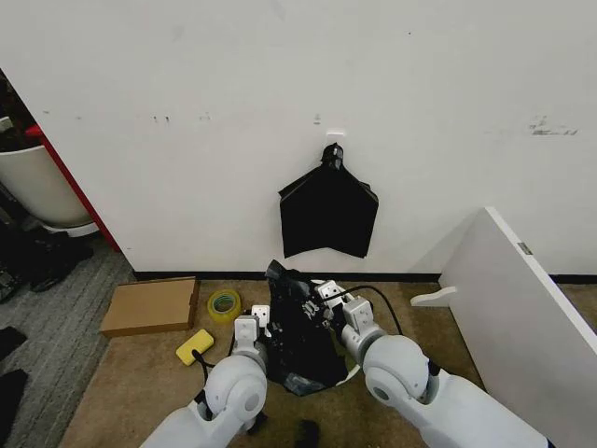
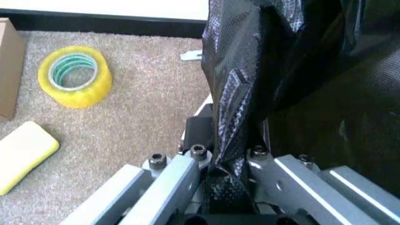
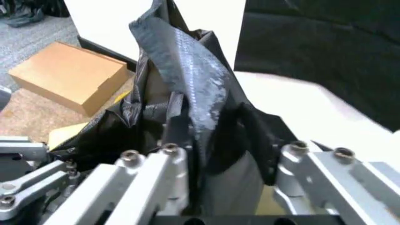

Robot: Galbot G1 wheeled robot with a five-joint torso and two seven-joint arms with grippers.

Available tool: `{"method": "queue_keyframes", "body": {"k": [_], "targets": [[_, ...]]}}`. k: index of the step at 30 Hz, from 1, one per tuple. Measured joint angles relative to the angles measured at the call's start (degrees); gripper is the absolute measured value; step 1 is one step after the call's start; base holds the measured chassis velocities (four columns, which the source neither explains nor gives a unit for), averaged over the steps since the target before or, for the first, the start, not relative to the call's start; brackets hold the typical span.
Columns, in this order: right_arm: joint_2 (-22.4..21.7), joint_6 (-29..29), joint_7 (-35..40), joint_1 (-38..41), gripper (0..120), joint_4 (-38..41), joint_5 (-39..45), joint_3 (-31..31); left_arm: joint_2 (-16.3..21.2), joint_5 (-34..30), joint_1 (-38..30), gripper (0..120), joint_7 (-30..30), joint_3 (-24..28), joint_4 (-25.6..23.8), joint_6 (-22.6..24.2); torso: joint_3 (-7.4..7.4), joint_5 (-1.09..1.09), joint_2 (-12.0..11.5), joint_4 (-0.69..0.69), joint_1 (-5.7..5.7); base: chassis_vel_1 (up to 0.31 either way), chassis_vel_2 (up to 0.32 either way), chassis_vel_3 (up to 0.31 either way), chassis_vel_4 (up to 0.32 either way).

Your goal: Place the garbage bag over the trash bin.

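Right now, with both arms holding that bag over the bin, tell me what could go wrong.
1. The garbage bag is thin film bunched between the left end effector and the right end effector; pulling them apart could tear it or slip it free.
2. The bag hides most of the trash bin, so its mouth may miss the rim.

Tan carpet floor [image 1: 140, 373] carries a cardboard box [image 1: 149, 305], yellow tape roll [image 1: 223, 304] and yellow sponge [image 1: 194, 346], all beside the left gripper [image 1: 252, 329]

Head view high, downward; wrist views close; shared: garbage bag [image 1: 300, 327].
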Motion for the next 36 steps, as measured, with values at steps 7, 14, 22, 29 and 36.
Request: {"method": "queue_keyframes", "body": {"k": [7,14,22,29,36], "targets": [[0.7,0.7,2.7,-0.3,0,0.4,3.4,1.4,0.5,0.7,0.9,2,1.0,-0.2,-0.4,-0.1,0.0,0.0,0.0,0.0,0.0,0.0,0.0,0.0,0.0],[0.2,1.0,5.3,-1.0,0,-0.7,4.7,4.7,2.4,1.7,3.8,2,6.7,-2.1,-2.2,-1.4,0.0,0.01,0.0,0.0,0.0,0.0,0.0,0.0,0.0],[-1.6,-0.2,6.4,-1.5,0,-2.6,7.0,8.1,3.9,5.4,6.2,2,9.9,-3.0,-3.2,-2.7,0.0,0.01,0.0,0.0,-0.01,0.0,0.0,0.0,0.0],[-3.4,-1.6,6.3,-1.6,0,-4.3,8.8,9.6,5.7,10.4,8.1,2,13.8,-3.1,-4.7,-4.7,0.0,0.01,0.0,0.0,-0.01,0.0,0.0,0.0,0.0],[-4.2,-3.3,6.3,-2.4,0,-4.9,11.2,10.5,6.4,13.2,9.1,2,15.6,-3.7,-5.6,-7.2,0.0,0.01,0.0,0.0,-0.01,0.0,0.0,0.0,0.0]]}}
